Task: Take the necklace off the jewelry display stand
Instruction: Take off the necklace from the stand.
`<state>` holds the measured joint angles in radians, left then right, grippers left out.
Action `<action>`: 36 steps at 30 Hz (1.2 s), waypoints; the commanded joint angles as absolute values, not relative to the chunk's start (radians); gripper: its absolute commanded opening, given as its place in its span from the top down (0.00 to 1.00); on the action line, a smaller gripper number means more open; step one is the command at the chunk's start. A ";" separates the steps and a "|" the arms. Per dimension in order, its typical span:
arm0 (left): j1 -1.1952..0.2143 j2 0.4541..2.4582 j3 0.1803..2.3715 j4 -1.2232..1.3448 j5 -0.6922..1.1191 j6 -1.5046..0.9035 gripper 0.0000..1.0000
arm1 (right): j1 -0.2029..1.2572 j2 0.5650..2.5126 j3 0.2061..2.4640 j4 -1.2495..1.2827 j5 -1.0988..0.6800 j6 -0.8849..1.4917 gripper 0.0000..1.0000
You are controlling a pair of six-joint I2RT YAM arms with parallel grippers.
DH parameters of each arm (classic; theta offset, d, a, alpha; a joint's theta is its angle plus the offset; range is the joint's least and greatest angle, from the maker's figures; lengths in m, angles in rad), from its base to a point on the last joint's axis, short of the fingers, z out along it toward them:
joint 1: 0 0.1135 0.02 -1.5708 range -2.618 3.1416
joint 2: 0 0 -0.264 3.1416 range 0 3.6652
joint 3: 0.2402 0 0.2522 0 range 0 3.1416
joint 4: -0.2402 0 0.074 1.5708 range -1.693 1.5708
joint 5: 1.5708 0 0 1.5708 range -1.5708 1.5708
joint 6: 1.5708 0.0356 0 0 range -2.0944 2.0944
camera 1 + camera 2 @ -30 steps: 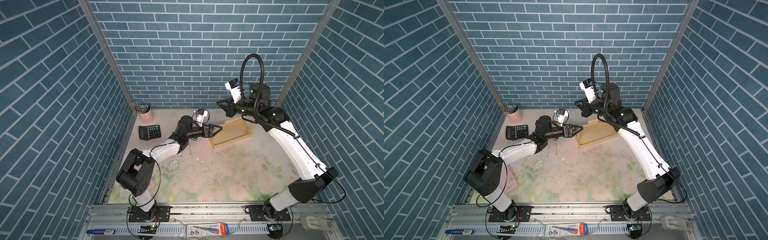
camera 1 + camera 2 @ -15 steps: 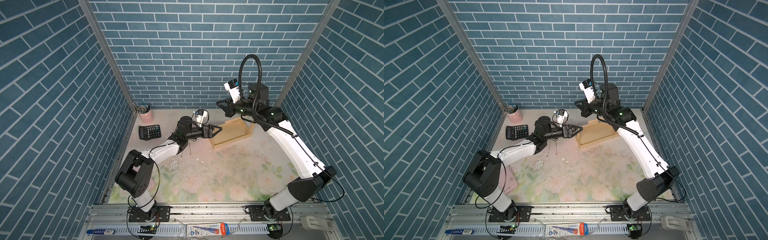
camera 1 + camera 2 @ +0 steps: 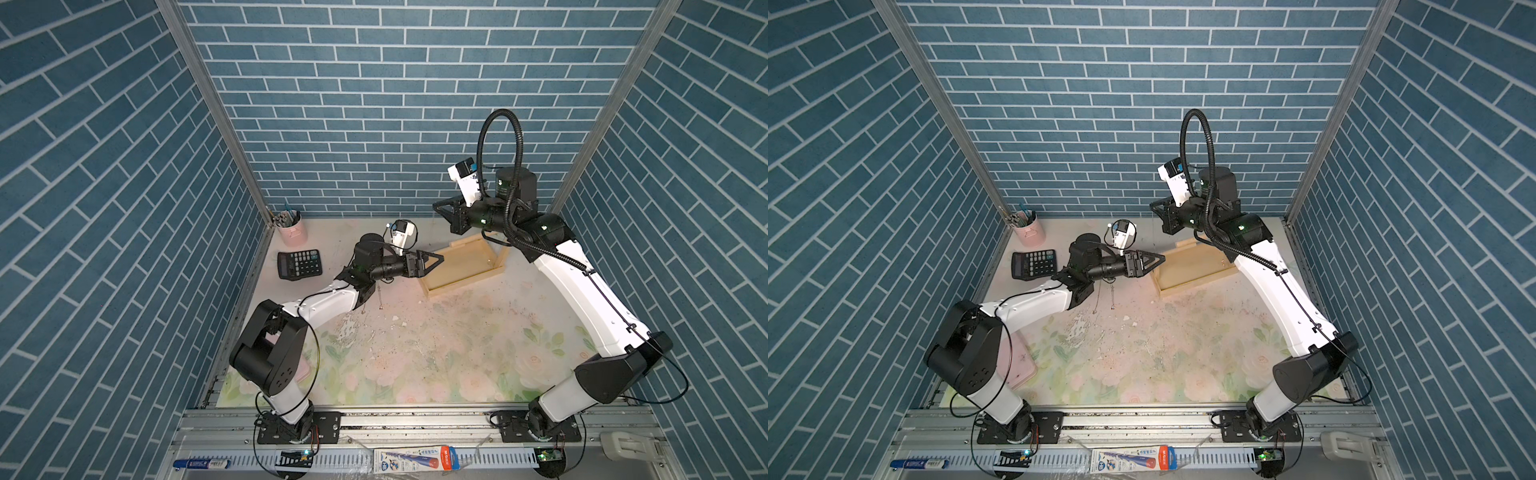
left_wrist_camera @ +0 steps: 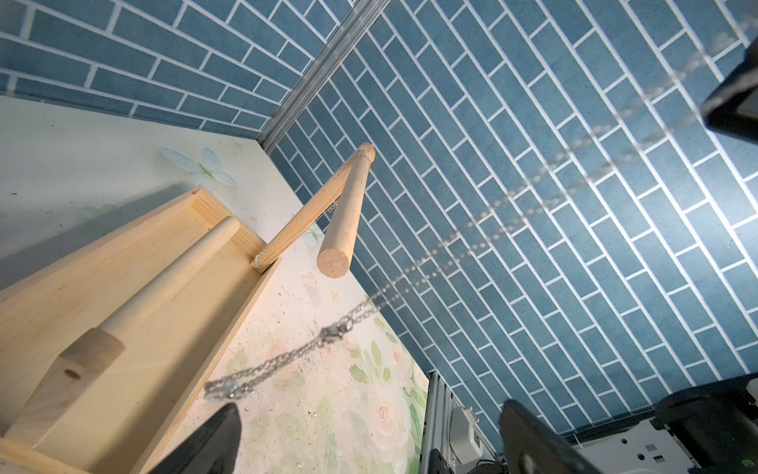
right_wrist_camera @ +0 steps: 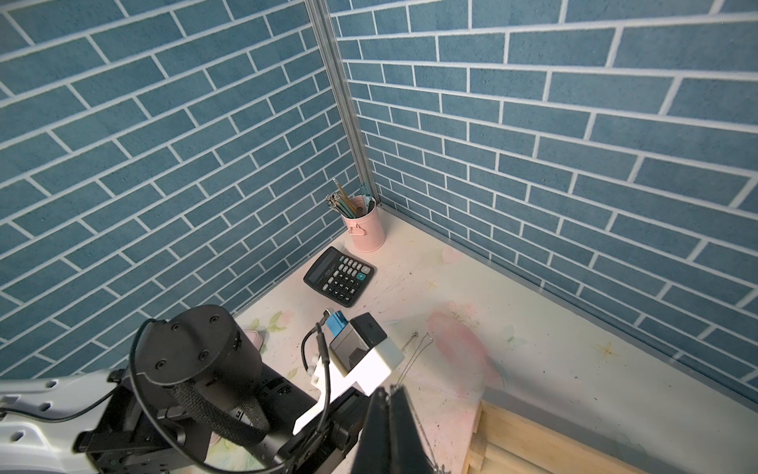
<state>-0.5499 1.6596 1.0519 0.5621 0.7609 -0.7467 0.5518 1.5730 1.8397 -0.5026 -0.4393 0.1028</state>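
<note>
Left gripper (image 3: 436,261), in both top views, lies level with its jaws spread wide and empty, tips just beside the left end of the jewelry display stand (image 3: 457,270). The stand sits upright near the desk's (image 3: 457,353) back edge, right of centre. Right gripper (image 3: 437,206) is held high over the stand's left end, jaws closed; the necklace is too fine to trace here. A calculator (image 3: 300,264) and a pink pencil cup (image 3: 291,228) occupy the back left corner, well apart from the stand.

Left wrist view: the left gripper's fingers (image 4: 213,439) stand far apart, nothing between them. The necklace (image 4: 332,332), a silver chain with its clasp showing, runs as a double strand from near one finger up to the right gripper (image 4: 728,104), which pinches its upper end. It passes clear of the cut end of the dowel bar (image 4: 346,197). A second fine chain (image 4: 258,258) lies along the far post (image 4: 303,221).

Right wrist view: the right gripper's fingers (image 5: 389,427) are pressed together. The stand's corner (image 5: 533,447) shows beneath, with the calculator (image 5: 339,275) and cup (image 5: 365,230) beyond.
</note>
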 commanded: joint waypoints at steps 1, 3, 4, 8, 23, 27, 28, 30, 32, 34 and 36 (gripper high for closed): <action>-0.544 1.636 1.041 0.581 0.772 -0.732 0.01 | 0.558 1.586 1.878 -0.517 -0.437 0.064 1.00; -0.543 1.637 1.040 0.579 0.769 -0.730 0.01 | 0.558 1.584 1.879 -0.517 -0.439 0.065 1.00; -0.542 1.637 1.040 0.580 0.767 -0.730 0.01 | 0.558 1.584 1.879 -0.517 -0.439 0.066 1.00; -0.537 1.632 1.038 0.578 0.759 -0.731 0.01 | 0.558 1.579 1.879 -0.519 -0.439 0.066 1.00; -0.531 1.629 1.045 0.567 0.754 -0.730 0.01 | 0.559 1.570 1.876 -0.517 -0.445 0.069 1.00; -0.532 1.644 1.048 0.575 0.759 -0.734 0.01 | 0.560 1.571 1.876 -0.516 -0.446 0.071 1.00; -0.532 1.645 1.048 0.575 0.761 -0.734 0.01 | 0.560 1.571 1.876 -0.516 -0.448 0.071 1.00; -0.531 1.647 1.049 0.578 0.760 -0.735 0.01 | 0.560 1.572 1.876 -0.515 -0.448 0.072 1.00; -0.531 1.647 1.048 0.572 0.758 -0.731 0.01 | 0.561 1.573 1.878 -0.515 -0.452 0.074 1.00; -0.531 1.648 1.048 0.571 0.756 -0.730 0.01 | 0.561 1.576 1.881 -0.513 -0.454 0.075 1.00; -0.531 1.650 1.048 0.571 0.754 -0.730 0.01 | 0.564 1.578 1.884 -0.514 -0.456 0.077 1.00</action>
